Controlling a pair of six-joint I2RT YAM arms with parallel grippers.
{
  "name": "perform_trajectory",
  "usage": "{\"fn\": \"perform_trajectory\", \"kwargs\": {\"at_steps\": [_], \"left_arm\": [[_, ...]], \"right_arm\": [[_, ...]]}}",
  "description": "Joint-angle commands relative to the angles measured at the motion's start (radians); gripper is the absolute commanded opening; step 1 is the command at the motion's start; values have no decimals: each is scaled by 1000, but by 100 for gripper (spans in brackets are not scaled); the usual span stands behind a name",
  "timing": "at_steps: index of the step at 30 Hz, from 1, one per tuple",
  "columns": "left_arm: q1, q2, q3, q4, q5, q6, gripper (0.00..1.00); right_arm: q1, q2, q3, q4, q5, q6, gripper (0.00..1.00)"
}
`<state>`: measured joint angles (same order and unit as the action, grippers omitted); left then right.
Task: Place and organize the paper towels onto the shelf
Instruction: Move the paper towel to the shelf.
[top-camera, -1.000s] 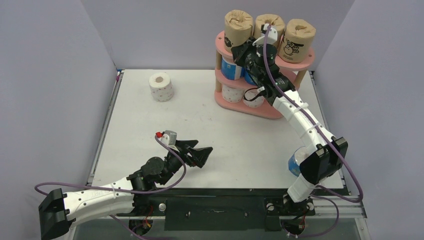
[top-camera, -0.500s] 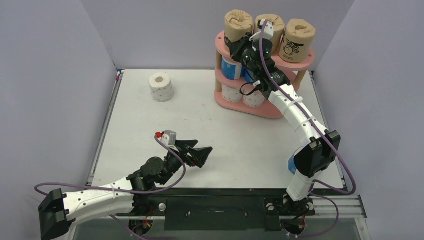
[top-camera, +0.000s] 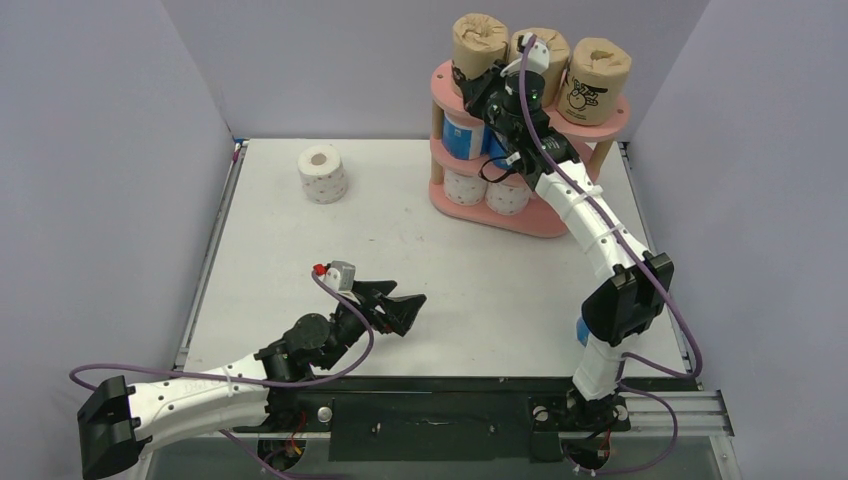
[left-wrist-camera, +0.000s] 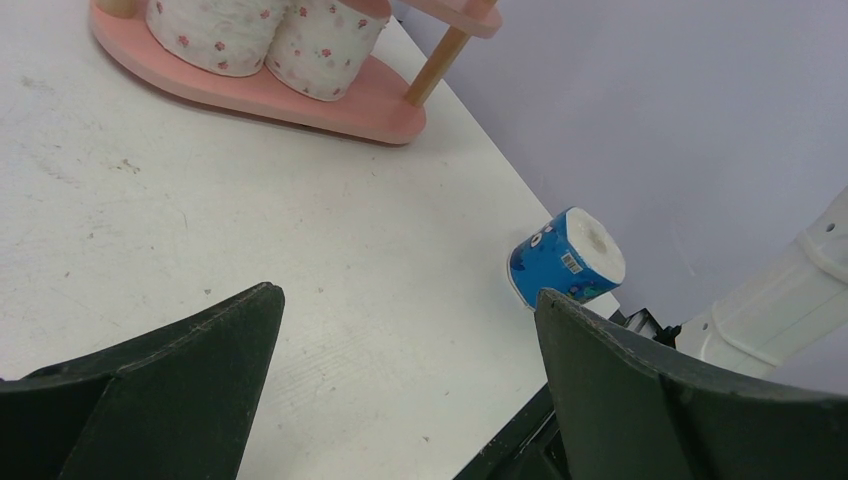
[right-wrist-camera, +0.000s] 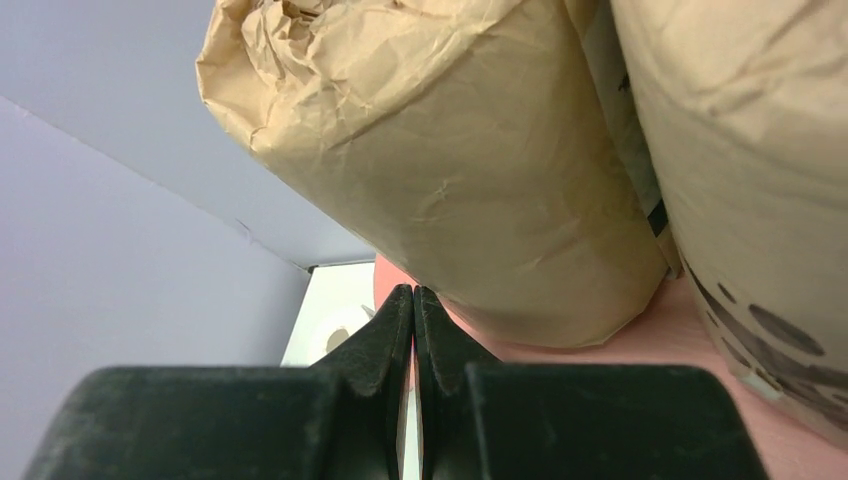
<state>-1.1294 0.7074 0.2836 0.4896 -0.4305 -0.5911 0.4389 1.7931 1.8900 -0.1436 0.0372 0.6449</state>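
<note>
Right fingers (right-wrist-camera: 405, 320), pressed together and empty, are at the shelf (top-camera: 600, 125) top board, just beside a brown roll (right-wrist-camera: 430, 170); tidying, I'd say. Left fingers (top-camera: 405, 308) hang spread, a blue roll (left-wrist-camera: 562, 258) lying ahead of them.

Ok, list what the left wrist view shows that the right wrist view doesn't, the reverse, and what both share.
Only left wrist: the open left gripper, a blue roll near the table edge, and two white pink-dotted rolls on the shelf bottom tier. Only right wrist: the shut right gripper and brown rolls on the top tier. Both: the pink shelf and some white table.
</note>
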Motion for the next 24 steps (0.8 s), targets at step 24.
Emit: {"fn": "perform_trajectory", "kwargs": {"at_steps": [24], "left_arm": [[3, -51, 23, -12, -11, 22, 97]], "right_arm": [[12, -649, -592, 72, -124, -7, 37]]}}
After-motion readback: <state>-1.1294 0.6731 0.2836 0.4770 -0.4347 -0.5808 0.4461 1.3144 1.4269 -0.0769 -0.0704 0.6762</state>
